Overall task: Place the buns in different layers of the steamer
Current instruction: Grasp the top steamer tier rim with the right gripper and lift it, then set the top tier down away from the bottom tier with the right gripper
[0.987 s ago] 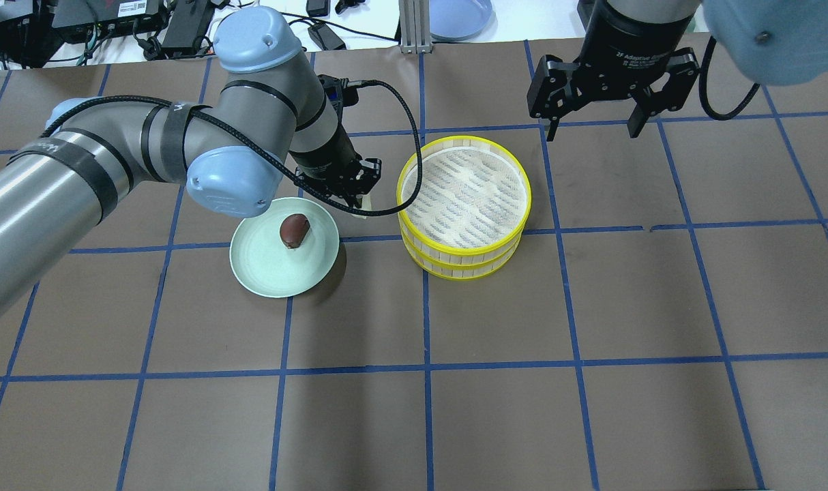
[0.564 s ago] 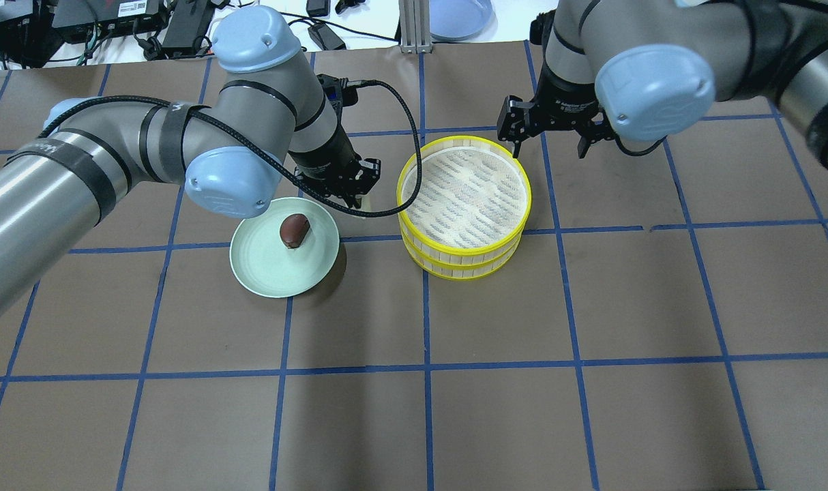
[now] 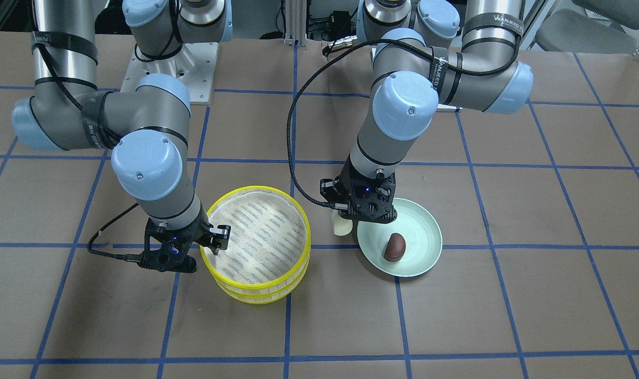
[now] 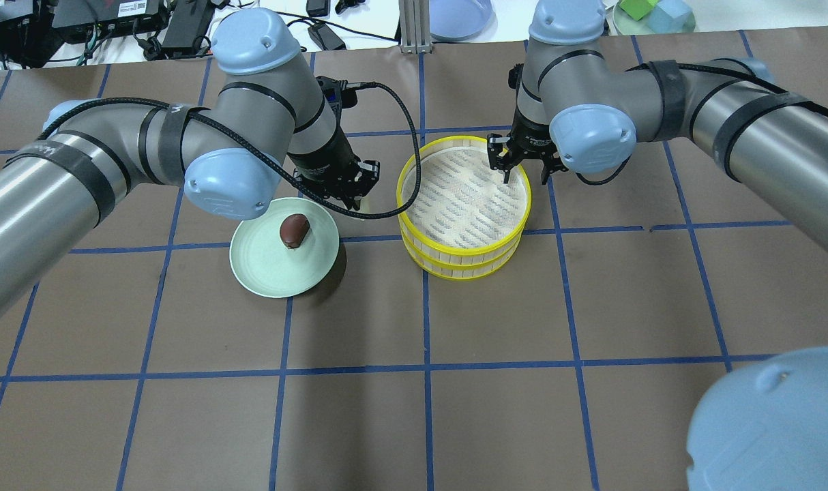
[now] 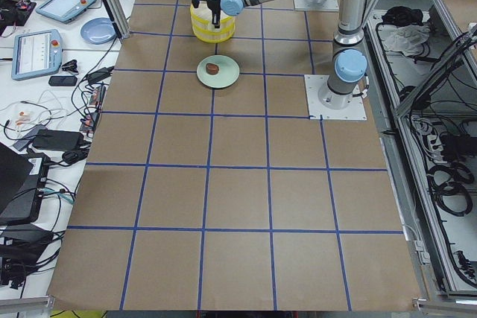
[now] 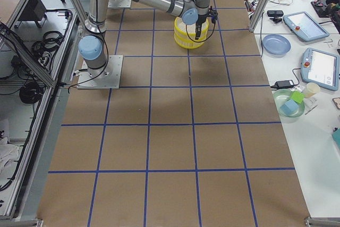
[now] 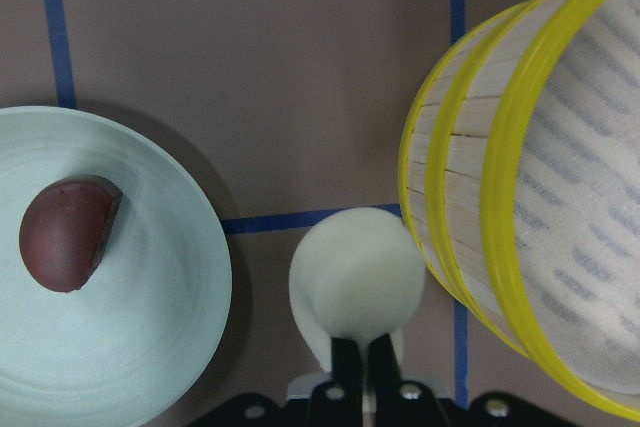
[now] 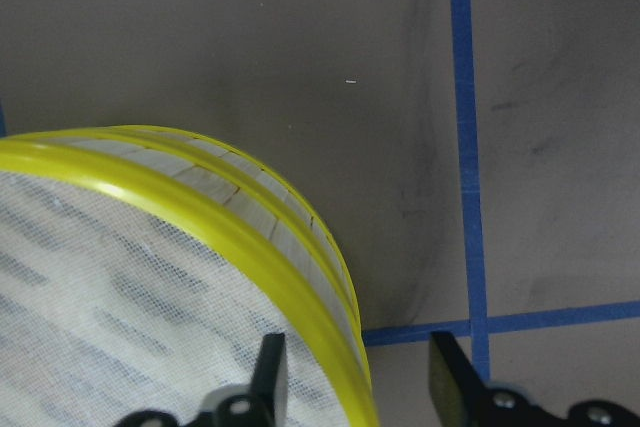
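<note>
1. Far left, the pale green plate (image 4: 254,269) sits on the desk (image 4: 591,307) with the dark brown bun (image 4: 294,230) lying on it, well apart from both sets of jaws, so that one is all to do
2. Next along is the left gripper (image 7: 362,352), jaws clenched on the cream bun (image 7: 357,267). It hangs from their tips, off the plate and just beside the steamer (image 7: 440,197). It is clear of the desk, not touching it
3. In the centre, the upper tray (image 4: 455,211) is stacked square on the lower tray (image 4: 465,271). The upper mesh is bare with no bun in it, and the lower tray's inside is hidden underneath
4. On the right, the right gripper (image 4: 523,174) has its jaws spread wide across the upper tray's yellow rim on its far right side. One finger is over the mesh and one is outside the wall, with nothing pinched yet
5. The score so far: no bun placed, one in the jaws, one on the plate. My read is that the upper tray has to come off first, then the cream bun goes below, the trays are restacked and the brown one goes on top
</note>
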`<act>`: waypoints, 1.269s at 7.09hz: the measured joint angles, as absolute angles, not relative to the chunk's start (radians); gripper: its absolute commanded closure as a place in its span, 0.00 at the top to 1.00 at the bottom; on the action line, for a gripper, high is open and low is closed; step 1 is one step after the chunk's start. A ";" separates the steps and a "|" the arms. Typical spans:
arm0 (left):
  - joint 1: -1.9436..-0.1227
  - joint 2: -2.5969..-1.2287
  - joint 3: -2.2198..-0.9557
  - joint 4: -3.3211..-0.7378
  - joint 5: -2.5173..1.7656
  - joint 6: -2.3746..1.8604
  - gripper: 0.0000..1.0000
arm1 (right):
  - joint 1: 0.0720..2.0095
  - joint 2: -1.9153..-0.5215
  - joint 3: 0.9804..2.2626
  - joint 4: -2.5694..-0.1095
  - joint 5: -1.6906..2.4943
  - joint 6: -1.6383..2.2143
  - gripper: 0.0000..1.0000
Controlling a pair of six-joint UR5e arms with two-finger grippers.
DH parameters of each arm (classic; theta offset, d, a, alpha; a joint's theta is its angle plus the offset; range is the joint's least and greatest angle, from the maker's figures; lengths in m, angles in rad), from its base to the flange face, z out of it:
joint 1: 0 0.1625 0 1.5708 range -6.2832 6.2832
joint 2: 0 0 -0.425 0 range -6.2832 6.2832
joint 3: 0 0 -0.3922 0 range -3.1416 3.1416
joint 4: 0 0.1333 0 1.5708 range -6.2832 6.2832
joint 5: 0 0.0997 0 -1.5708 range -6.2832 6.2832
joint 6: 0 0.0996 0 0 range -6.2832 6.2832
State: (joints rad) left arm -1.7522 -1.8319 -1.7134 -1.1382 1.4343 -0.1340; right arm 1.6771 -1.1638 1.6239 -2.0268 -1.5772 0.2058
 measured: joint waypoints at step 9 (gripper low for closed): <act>-1.764 -1.843 -1.715 -1.136 1.440 -0.163 0.07 | 1.493 -1.476 1.609 -1.603 -1.567 -0.029 0.00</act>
State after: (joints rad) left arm -1.7643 -1.8425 -1.7147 -1.1357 1.4402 -0.1634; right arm 1.4925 -1.4755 1.6095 -1.6033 -1.5668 -0.0289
